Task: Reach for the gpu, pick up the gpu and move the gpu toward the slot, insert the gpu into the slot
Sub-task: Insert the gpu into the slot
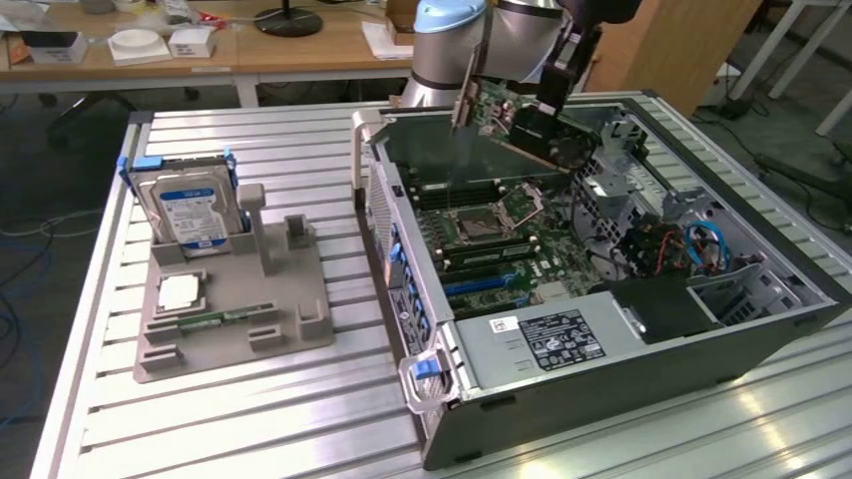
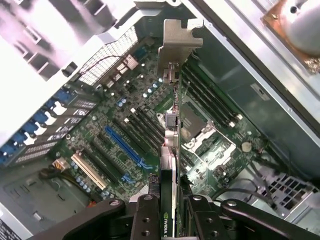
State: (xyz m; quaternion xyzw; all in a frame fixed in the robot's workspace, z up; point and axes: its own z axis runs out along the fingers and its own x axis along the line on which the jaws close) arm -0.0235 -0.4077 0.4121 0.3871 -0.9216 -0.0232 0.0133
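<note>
Gripper: the gripper (image 2: 172, 212) is clamped on the gpu, with one dark finger (image 2: 146, 216) on each face of the card's near end.
Gpu: the gpu (image 2: 170, 135) is seen edge-on from the wrist, running away from the claw, with its grey metal bracket (image 2: 177, 42) at the far end.
Gpu position: in the exterior view the gpu (image 1: 506, 115) hangs tilted in the air over the far end of the computer case (image 1: 600, 399), above the opening and clear of the board below.
Arm: the arm (image 1: 460, 40) comes in from beyond the case's far end.
Computer case: it lies on its side on the ribbed metal table (image 1: 266, 419), with its open side facing up.
Motherboard: the motherboard (image 1: 500, 235) fills the case floor; the processor socket (image 1: 482, 222) sits near its middle.
Expansion slots: a long blue slot (image 2: 127, 147) and several dark ones lie on the board inside the case, below the card and off to one side of it; nothing touches them.
Power supply: the labelled power supply (image 1: 553, 339) sits at the near end of the case.
Grey holder: the grey holder (image 1: 239, 319) rests on the table, well apart from the case, on the exterior view's left.
Hard drive: the blue-and-white-labelled hard drive (image 1: 187, 210) stands upright at the holder's far end.
Memory strip: the small green strip (image 1: 219, 317) stands on its long edge in the holder's slotted supports.
</note>
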